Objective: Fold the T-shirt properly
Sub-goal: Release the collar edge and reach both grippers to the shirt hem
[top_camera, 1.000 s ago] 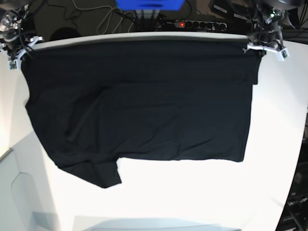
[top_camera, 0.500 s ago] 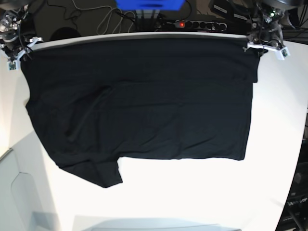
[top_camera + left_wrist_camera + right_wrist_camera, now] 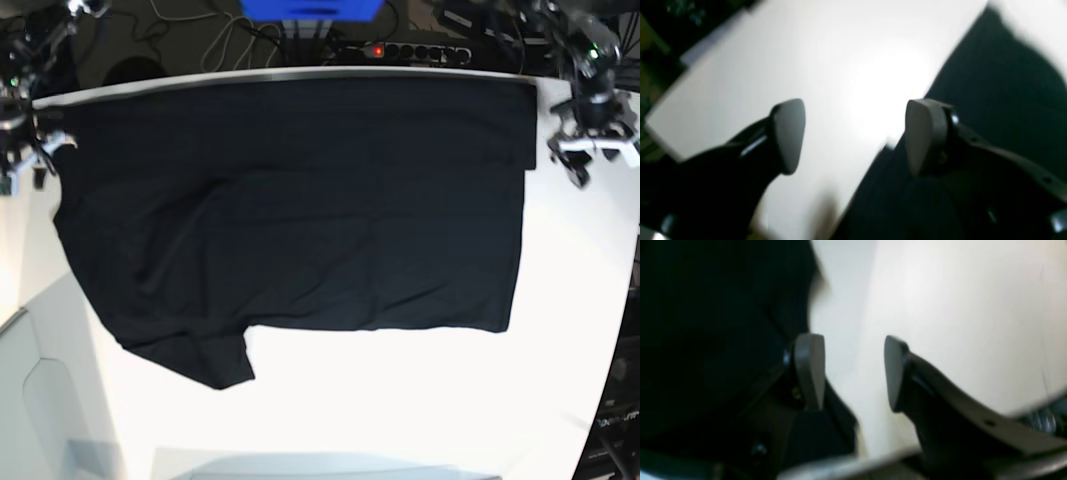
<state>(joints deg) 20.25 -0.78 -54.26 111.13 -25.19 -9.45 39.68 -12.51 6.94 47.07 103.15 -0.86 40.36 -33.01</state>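
Note:
The black T-shirt [image 3: 300, 220] lies spread flat on the white table [image 3: 400, 400], with one sleeve sticking out at the lower left. My left gripper [image 3: 582, 160] hovers just off the shirt's far right corner, open and empty. In the left wrist view the left gripper [image 3: 853, 133] has bare table between its fingers, and the T-shirt [image 3: 1000, 83] lies to its right. My right gripper [image 3: 25, 165] stands open beside the shirt's far left corner. In the right wrist view the right gripper [image 3: 853, 370] is over bare table, and the T-shirt [image 3: 706, 323] lies to its left.
Beyond the table's far edge are a blue box [image 3: 310, 8], a power strip [image 3: 410, 50] and loose cables. A pale grey panel [image 3: 40, 400] sits at the lower left. The table's right edge runs close to my left arm.
Both grippers have opened and let go of the shirt's far corners. They have moved outward and slightly nearer, and the shirt's far edge now lies flat.

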